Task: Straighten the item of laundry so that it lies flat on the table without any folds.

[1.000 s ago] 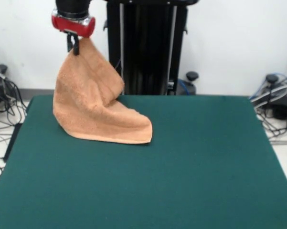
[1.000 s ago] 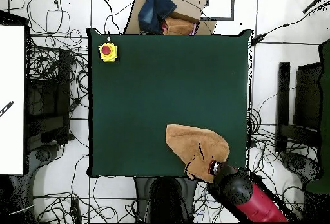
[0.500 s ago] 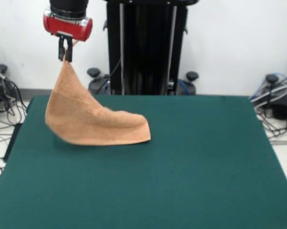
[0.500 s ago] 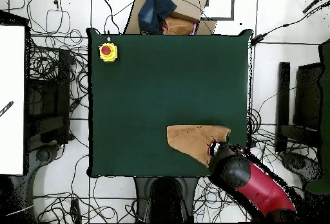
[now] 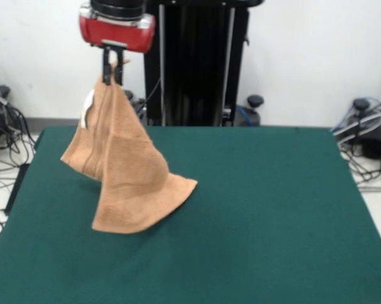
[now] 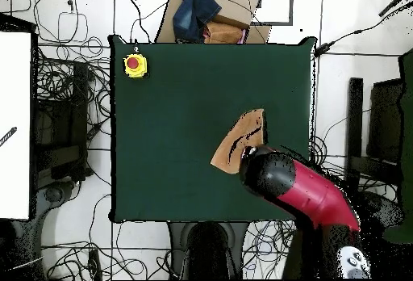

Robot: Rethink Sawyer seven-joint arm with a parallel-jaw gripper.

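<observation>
The orange-tan terry towel [image 5: 125, 171] hangs by one corner from my gripper [image 5: 111, 75], which is shut on it high above the dark green table [image 5: 260, 209]. The towel drapes down in folds, and its lower corners rest on the table at the left-centre. A small white label [image 5: 87, 109] shows on its upper left edge. In the overhead view the towel [image 6: 240, 136] shows as a narrow folded shape beside the red and black arm [image 6: 298, 190], which hides the gripper.
A yellow box with a red button [image 6: 135, 65] sits at one table corner in the overhead view. Cardboard and dark cloth [image 6: 208, 15] lie beyond the table's far edge. Cables cover the floor on both sides. The black pedestal [image 5: 193, 63] stands behind the table.
My gripper has moved toward the table's middle and nearer the front camera with the towel's corner. The towel has been dragged along and now hangs steeper and more folded.
</observation>
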